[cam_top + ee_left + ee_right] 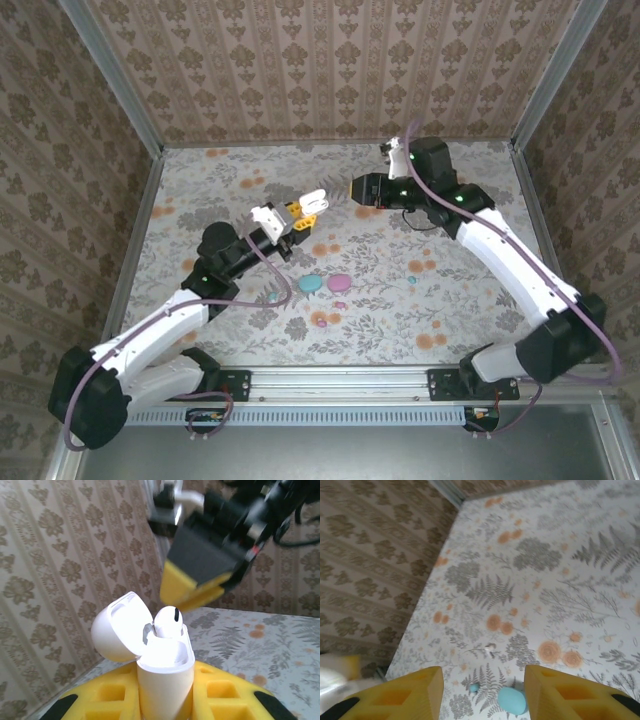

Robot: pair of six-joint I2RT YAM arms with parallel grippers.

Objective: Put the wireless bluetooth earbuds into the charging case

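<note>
**Figure: 1 earbud seated, right gripper free for the next**

The left gripper (165, 700) is clenching the white charging case (165, 675) by its lower body at the bottom centre of the left wrist view. It is holding the case upright with the lid (120, 627) hanging open to the left. 1 white earbud (167, 620) is sitting in the case, its rounded head standing above the rim. Glare is hiding whether the space beside it is free.

The right gripper (192, 592) is hovering, blurred, just above and behind the case. In the right wrist view its fingers (405, 695) are standing apart with nothing between them.

Judged from this, the step in hand is falling between 2 insertions. The next move is calling for the right arm to fetch another bud from the table (470, 220) and lower it stem-first over a free well, with the case held level.

Count, top view:
- 1 white case at centre
- 1 teal case (311, 283) and 1 pink case (340, 282), lying side by side below it
- 2 small teal buds (411, 280)
- 2 small pink pieces (322, 320), too small for identifying surely
</note>
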